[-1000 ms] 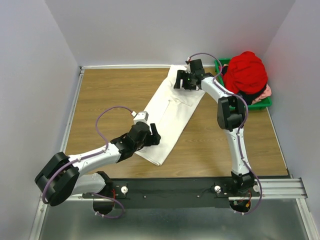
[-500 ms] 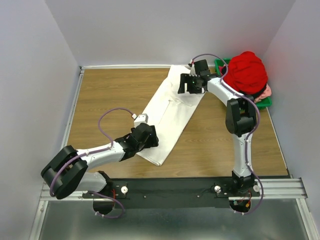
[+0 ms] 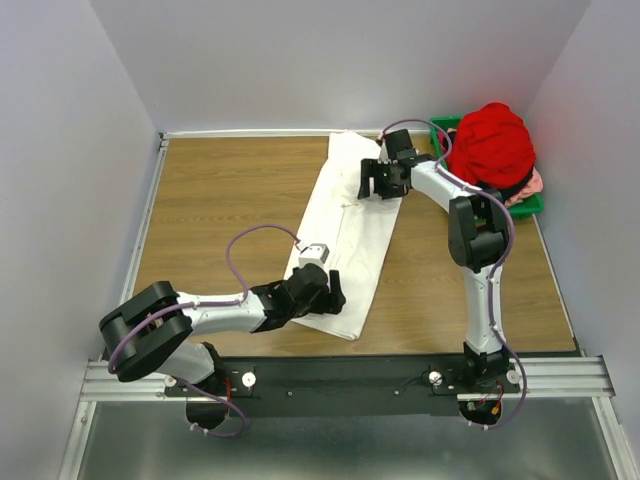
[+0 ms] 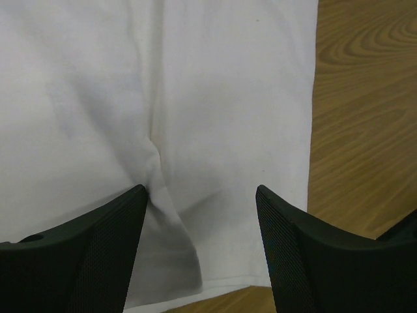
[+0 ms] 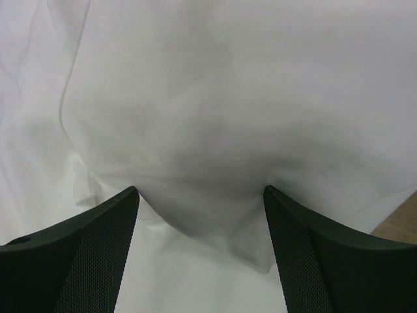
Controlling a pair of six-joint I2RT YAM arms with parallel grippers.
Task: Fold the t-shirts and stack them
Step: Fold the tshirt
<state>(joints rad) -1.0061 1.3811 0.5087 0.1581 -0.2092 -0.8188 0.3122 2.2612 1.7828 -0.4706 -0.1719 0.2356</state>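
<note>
A white t-shirt (image 3: 345,230) lies on the wooden table (image 3: 220,190) as a long narrow strip, running from the back wall to the near edge. My left gripper (image 3: 335,293) is open over its near end, with the hem and bare wood just below the fingers in the left wrist view (image 4: 199,189). My right gripper (image 3: 366,182) is open over the far end, where the cloth (image 5: 228,85) bunches between the fingers (image 5: 98,235). A red t-shirt (image 3: 492,140) is heaped over pink (image 3: 536,184) and dark ones in the bin.
A green plastic bin (image 3: 530,207) stands at the back right corner against the walls. Grey walls enclose the table on three sides. A black rail (image 3: 340,372) with the arm bases runs along the near edge.
My left gripper has moved right and nearer, and the shirt's near end has swung right with it, so the strip lies straighter. My right gripper has shifted slightly on the far end.
</note>
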